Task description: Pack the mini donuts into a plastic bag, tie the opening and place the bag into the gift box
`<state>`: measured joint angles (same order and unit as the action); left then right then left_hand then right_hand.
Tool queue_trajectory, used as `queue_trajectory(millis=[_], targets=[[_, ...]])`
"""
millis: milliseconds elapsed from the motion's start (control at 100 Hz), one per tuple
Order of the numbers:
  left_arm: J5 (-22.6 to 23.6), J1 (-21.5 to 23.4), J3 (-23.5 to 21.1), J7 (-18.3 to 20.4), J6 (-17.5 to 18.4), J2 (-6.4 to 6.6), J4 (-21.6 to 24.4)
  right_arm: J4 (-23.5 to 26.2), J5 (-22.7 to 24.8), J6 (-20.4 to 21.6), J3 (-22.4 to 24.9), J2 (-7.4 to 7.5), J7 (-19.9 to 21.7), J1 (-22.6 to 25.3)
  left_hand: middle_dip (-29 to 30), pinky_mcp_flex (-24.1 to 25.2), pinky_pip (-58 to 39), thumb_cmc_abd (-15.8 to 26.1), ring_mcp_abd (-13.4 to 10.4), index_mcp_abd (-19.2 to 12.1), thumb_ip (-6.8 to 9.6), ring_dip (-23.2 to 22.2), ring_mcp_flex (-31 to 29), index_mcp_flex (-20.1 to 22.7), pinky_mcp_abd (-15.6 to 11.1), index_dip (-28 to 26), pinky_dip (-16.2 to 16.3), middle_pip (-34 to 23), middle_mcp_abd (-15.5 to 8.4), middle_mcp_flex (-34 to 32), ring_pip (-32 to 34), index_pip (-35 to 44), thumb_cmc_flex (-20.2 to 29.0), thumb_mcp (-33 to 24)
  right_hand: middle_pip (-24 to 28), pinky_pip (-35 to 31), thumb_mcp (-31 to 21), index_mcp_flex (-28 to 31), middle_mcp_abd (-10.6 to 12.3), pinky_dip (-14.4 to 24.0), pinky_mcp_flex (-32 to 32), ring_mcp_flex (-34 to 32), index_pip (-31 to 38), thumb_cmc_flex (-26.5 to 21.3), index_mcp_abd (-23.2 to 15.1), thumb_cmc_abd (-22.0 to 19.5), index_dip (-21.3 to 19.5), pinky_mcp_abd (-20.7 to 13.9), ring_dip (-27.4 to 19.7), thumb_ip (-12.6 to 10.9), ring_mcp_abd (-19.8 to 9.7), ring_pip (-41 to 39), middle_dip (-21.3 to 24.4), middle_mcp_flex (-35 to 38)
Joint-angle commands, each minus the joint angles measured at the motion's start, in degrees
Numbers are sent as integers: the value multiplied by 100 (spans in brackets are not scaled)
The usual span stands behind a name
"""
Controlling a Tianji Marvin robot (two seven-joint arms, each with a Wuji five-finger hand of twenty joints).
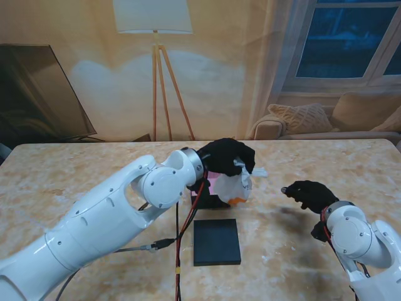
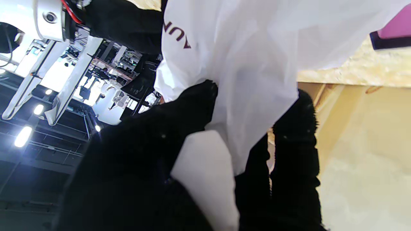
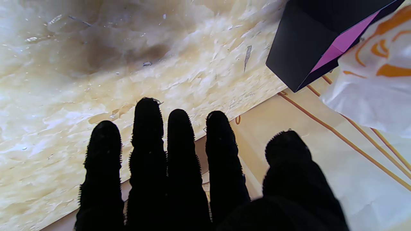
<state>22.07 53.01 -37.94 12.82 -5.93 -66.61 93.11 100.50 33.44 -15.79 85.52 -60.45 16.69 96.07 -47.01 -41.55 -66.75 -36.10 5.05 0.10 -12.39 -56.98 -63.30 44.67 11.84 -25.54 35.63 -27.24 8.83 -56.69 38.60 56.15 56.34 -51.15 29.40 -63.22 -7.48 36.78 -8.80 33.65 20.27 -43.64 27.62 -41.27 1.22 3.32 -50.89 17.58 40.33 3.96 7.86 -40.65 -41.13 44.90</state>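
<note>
Only "AUN" reads on the plastic bag the left hand clutches; right hand splayed, empty.

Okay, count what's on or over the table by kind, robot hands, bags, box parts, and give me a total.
Black-gloved robot hands: 2, the left robot hand gripping the bag, the right robot hand empty.
White plastic bag with orange print: 1.
Black gift box with pink lining: 1.
Flat black square lid: 1.
Total: 5.
</note>
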Motion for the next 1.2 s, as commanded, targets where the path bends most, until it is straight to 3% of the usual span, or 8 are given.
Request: queue_trajectory(millis=[0,280,660,730,780,1190], targets=[[74,-132,-84,61,-44,24,11,7,3,18,-21,-19,98,27,-87,41,-150,274,-90,-2,202,-126,-30,10,67,-149,145,-103,65,-60,191,119,286,5,33,-39,113,39,103,71,-34,-64,64,-126,-132,-128,43,87,-47,-81,-49,-92,37,119],[91,-499,-81,40,-313,-43,-519,-27,4,-7,-85,-8,149,-38,-133,102,-128,335,-101,-16,203,-137,9,-15,43,-207,153,-83,41,-23,178,95,305,90,33,-39,175,30,109,73,-33,-72,73,-146,-104,-160,76,85,-46,-90,-46,-95,37,112],[-131,-823,252,-202,-548,-277,-1526,-71,-55,-71,-174,9,250,-133,-224,207,-152,426,-87,-15,225,-184,83,-98,41,-311,195,-92,24,76,179,109,387,231,22,-21,260,1,145,69,-46,-57,64,-194,-110,-192,105,83,-51,-89,-48,-74,43,103],[-132,-847,301,-225,-563,-299,-1641,-74,-50,-68,-180,9,247,-137,-226,221,-154,438,-83,-5,230,-190,93,-101,49,-321,199,-90,27,80,177,106,396,246,24,-22,299,-11,188,71,-41,-60,245,-351,-478,-32,77,81,-49,-6,-47,-73,45,136],[-122,-863,326,-231,-572,-307,-1707,-77,-49,-60,-180,11,254,-140,-227,219,-160,431,-80,7,234,-195,94,-97,54,-325,203,-89,43,80,180,104,406,253,22,1,513,-71,205,65,-67,-62,668,-533,-640,-35,375,83,-45,29,-44,-68,44,158],[-182,-1001,541,-30,-548,-317,-2111,-79,5,-108,-228,21,291,-187,-375,445,-216,325,57,129,307,-416,180,-21,254,-440,301,-140,153,90,370,71,418,136,20,-2,857,-22,303,83,-54,-105,1018,-795,-737,-98,554,95,-31,31,-49,-107,55,254]])
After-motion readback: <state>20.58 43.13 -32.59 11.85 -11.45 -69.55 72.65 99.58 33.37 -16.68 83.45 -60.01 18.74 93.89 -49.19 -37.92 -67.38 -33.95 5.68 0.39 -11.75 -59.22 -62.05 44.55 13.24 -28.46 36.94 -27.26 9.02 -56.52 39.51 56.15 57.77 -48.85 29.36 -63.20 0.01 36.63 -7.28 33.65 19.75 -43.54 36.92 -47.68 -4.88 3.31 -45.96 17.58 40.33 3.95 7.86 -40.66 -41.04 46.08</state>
